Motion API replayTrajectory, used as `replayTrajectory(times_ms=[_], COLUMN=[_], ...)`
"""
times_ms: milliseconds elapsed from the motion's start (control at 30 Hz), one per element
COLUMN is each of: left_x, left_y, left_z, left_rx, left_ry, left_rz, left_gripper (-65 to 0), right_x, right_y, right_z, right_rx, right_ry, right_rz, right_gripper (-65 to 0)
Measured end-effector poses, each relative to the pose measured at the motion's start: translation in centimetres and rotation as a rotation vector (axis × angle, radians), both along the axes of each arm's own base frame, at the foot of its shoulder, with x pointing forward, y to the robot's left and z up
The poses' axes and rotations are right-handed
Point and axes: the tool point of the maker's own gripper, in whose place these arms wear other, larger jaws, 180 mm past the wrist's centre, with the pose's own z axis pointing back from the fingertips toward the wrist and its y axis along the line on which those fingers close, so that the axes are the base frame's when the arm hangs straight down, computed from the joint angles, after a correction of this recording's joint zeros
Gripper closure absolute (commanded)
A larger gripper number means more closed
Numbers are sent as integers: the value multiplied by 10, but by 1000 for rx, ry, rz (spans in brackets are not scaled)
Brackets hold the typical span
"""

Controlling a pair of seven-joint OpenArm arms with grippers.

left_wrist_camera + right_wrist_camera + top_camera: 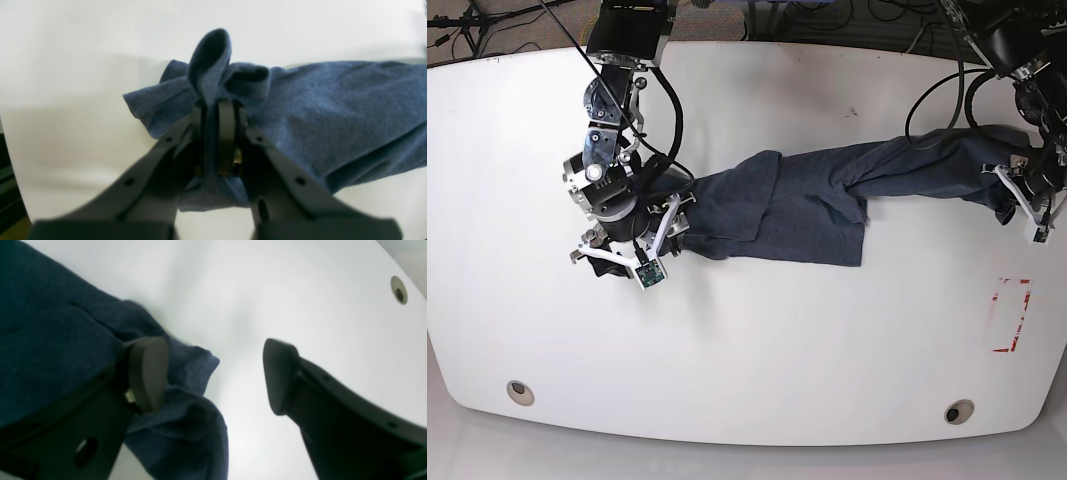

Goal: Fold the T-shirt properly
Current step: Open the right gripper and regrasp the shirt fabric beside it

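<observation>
We have the dark heathered navy-blue cotton T-shirt point(807, 205) stretched in a long rumpled band across the glossy white desk point(757, 360), running between our two arms. Our left pincer point(217, 133) is pressed together on a bunched corner of the cloth — folds puff up past the tips in the left wrist view. Our right pincer point(213, 373) stands spread at the other end: one finger hovers over the fabric, the other over bare desk, nothing pinched.

As we judge it, the step in hand is spreading the shirt flat before any fold. To do it well, we want the right pincer to close on the hem edge just beside it, taking a thin layer, not a wad. Then both ends should pull apart evenly and low to the desk, so the twisted middle opens out rather than ropes tighter. The left grip holds a thin layer, so we'd watch for slipping.

No containers here — only two small round inserts, one point(519, 391) at each end of the desk's near edge, and red tape marks point(1012, 315) on our left.
</observation>
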Motion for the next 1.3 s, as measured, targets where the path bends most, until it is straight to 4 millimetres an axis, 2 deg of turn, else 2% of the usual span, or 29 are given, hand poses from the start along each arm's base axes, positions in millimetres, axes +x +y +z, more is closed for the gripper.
replayTrajectory(times_ms=[367,567,800,1133,1300], left_x=[0,0,0,0,3], left_y=[0,0,0,-1,-6], left_z=[0,0,0,0,-2], left_rx=[-1,0,-3,-3,6], left_ry=[-1,1,-2,-1,10], left_rz=[0,0,-1,-2,-30], left_gripper=[-29,-29,-29,-29,-29], right_x=[42,52,45,38,32], right_y=[23,28,35,62,74], right_z=[-27,-50,-76,-83,-93], right_rx=[74,92,113,171,198], right_ry=[59,139,216,231,261], right_rz=[44,58,73,96,108], right_gripper=[-430,-430,-430,-430,-430])
